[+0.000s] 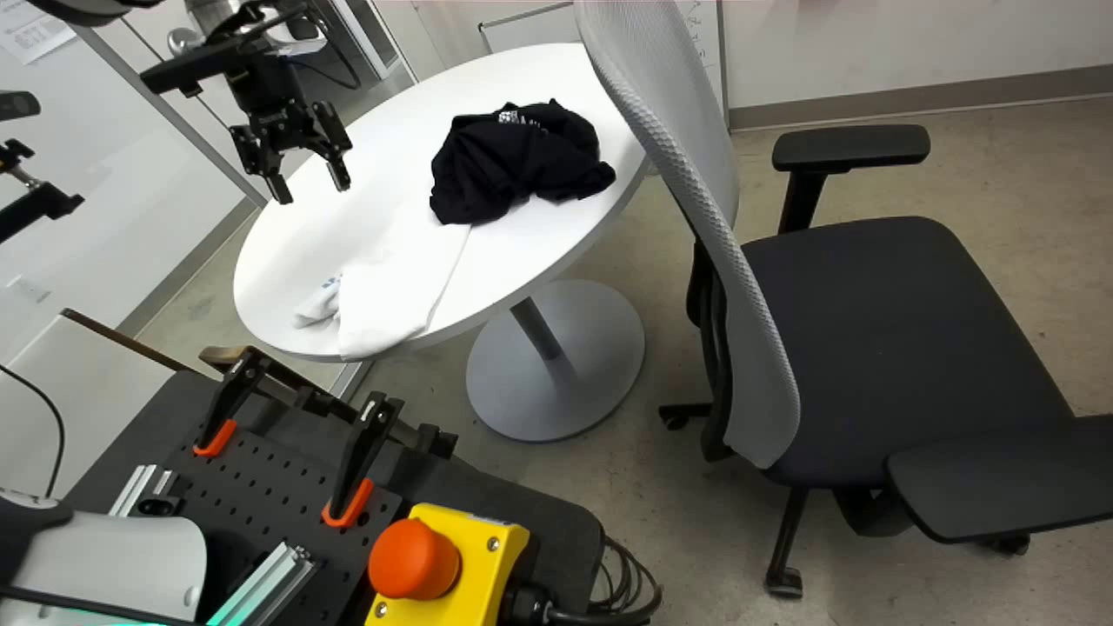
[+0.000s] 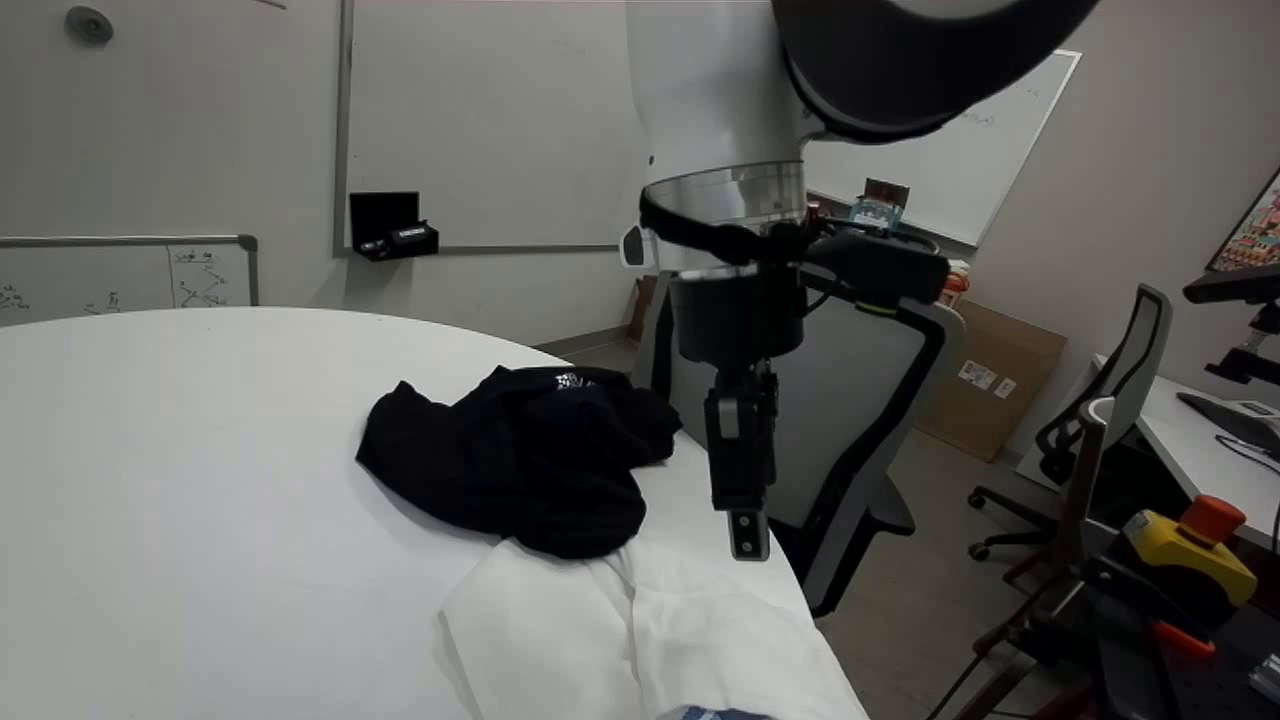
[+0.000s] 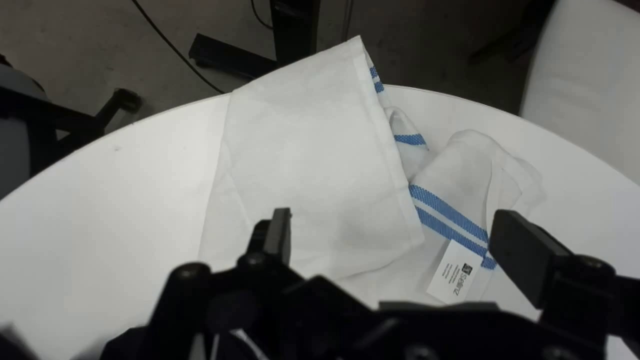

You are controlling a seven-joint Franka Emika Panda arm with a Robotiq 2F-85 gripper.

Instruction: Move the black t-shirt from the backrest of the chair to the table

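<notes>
Soft black fabric t-shirt (image 1: pixel 513 165): in an exterior view it's heaped on the smooth, round, white-topped counter (image 1: pixel 391 122), so I'd call the move basically done. Nobody asked for folding, which is probably why a pile is good enough.
Black padded office chair (image 1: pixel 896 339): same view, its tall, curved, light-grey, mesh-looking backrest (image 1: pixel 674 96) stands just beside the counter, I'd guess to keep it within easy reach. Can't tell if it touches the rim.
Thin white fabric cloth (image 1: pixel 396 278): same view, laid out along the counter next to the t-shirt. No idea why, the task doesn't mention it.
Black two-fingered pincer (image 1: pixel 312 186): same view, jaws spread wide, nothing between them, hanging apart from the t-shirt. Makes sense if there's nothing left to carry, imo.
T-shirt texture: in an exterior view the t-shirt (image 2: pixel 520 450) looks matte and floppy, all lumps and creases, with a bit of white print (image 2: pixel 575 381) up top. Its edge meets the cloth; can't tell which is on top.
Blue stripes (image 3: pixel 447 211): wrist view, woven-looking bands across the cloth, near a flat white rectangular tag (image 3: pixel 454 272). One cloth corner pokes past the counter's curved edge.
Pincer jaws: wrist view, blocky, dark, well apart, with the cloth showing below in the gap, gripping nothing.
</notes>
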